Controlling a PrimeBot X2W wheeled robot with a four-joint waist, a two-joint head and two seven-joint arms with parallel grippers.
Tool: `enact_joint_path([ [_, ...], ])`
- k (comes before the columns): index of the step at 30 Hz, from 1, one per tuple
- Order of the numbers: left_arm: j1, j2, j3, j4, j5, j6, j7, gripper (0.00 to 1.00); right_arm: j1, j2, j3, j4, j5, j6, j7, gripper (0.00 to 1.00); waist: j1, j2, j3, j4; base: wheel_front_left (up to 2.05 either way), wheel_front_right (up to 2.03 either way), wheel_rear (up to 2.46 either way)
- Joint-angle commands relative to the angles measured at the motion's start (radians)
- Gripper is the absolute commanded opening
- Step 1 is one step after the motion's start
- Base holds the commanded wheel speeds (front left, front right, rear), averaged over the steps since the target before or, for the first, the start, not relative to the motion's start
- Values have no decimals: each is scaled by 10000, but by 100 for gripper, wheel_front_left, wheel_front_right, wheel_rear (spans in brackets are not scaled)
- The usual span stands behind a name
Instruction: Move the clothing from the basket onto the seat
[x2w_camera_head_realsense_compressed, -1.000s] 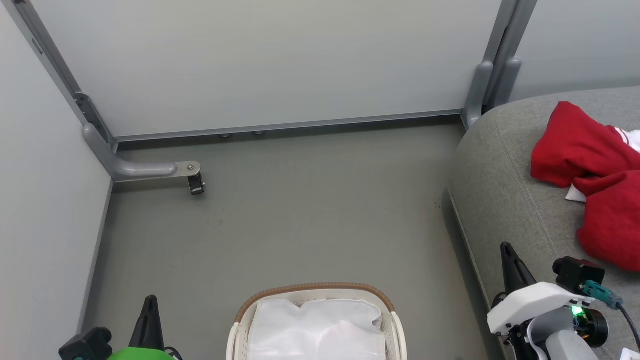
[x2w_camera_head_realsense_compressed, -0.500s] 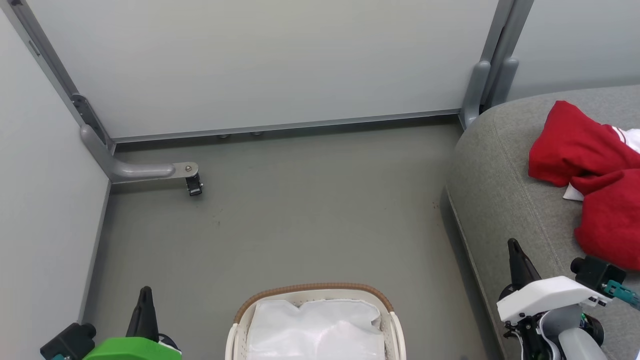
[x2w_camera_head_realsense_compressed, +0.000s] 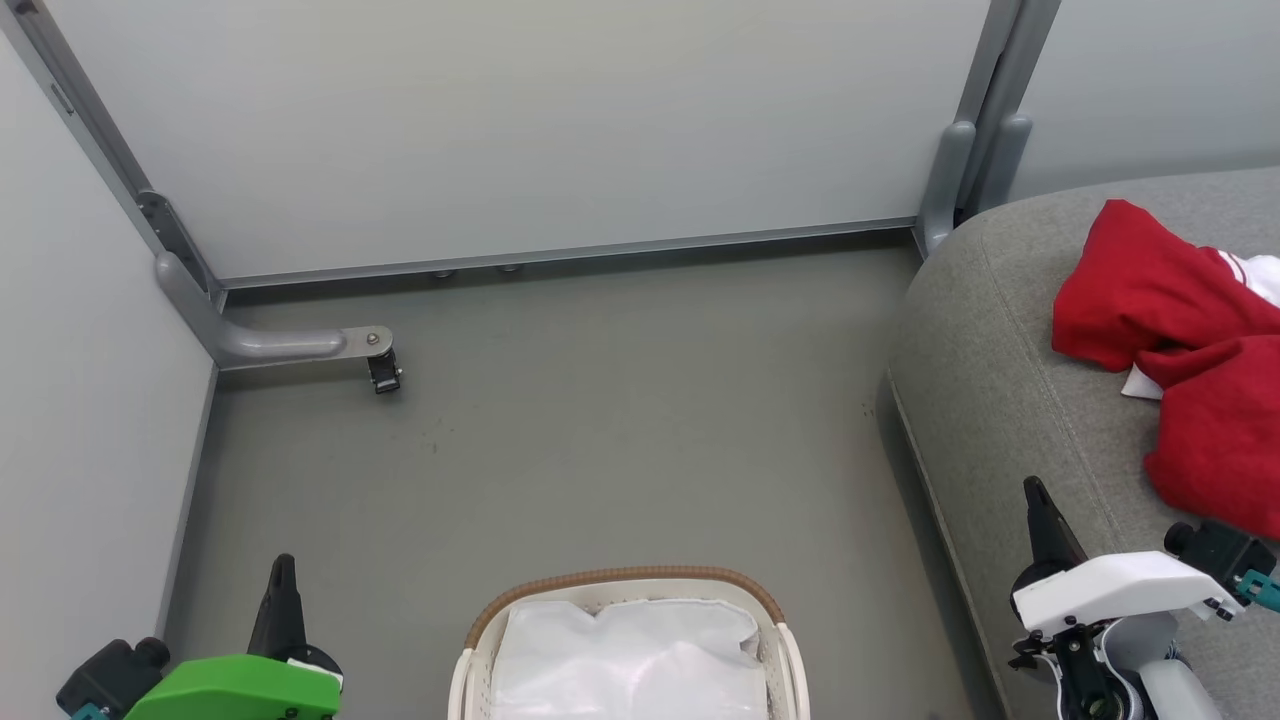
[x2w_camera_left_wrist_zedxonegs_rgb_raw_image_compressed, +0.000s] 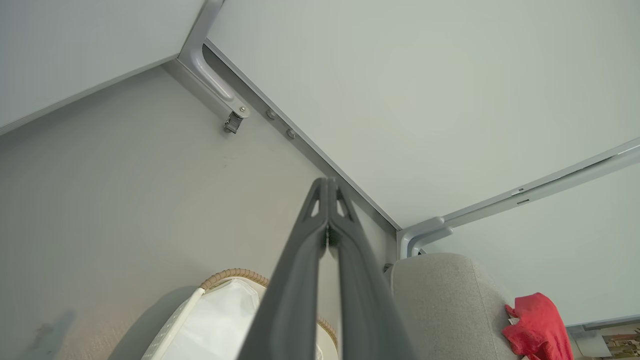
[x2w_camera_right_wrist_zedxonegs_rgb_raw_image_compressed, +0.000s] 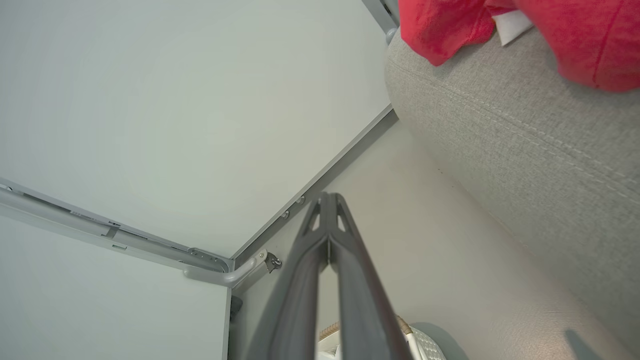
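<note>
Clothing (x2w_camera_head_realsense_compressed: 1175, 325) heaped on seat (x2w_camera_head_realsense_compressed: 1000, 400), far right. Basket (x2w_camera_head_realsense_compressed: 625, 580) near centre on floor (x2w_camera_head_realsense_compressed: 600, 430), white liner (x2w_camera_head_realsense_compressed: 630, 660) inside. Left gripper (x2w_camera_head_realsense_compressed: 283, 565), right gripper (x2w_camera_head_realsense_compressed: 1034, 490) both closed, flanking basket. Wheeled bracket (x2w_camera_head_realsense_compressed: 300, 345) far left.

Pale panels (x2w_camera_head_realsense_compressed: 520, 130) and castored foot (x2w_camera_head_realsense_compressed: 300, 345) edge grey floor (x2w_camera_head_realsense_compressed: 600, 420).

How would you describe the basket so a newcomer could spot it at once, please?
From the large grey seat on the right, look left across the smooth floor to the head view's bottom edge. The basket stands there, alone in having a brown woven rim and white liner.
</note>
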Motion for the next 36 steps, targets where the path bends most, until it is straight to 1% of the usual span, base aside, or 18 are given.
enact_joint_path([
  [1,-352,29,55,-145,-277,2,59,0,-34,-70,-51,-187,317,-4,81,0,1,0,0,-5,0,0,0],
  [19,-559,-1,233,-376,-2204,3,600,0,78,-89,-200,-531,2404,-6,615,0,1,0,-5,-80,0,0,0],
  [36,-727,-29,359,-563,-3716,4,1024,0,169,-101,-318,-800,4055,-7,1035,0,1,0,-10,-151,0,0,0],
])
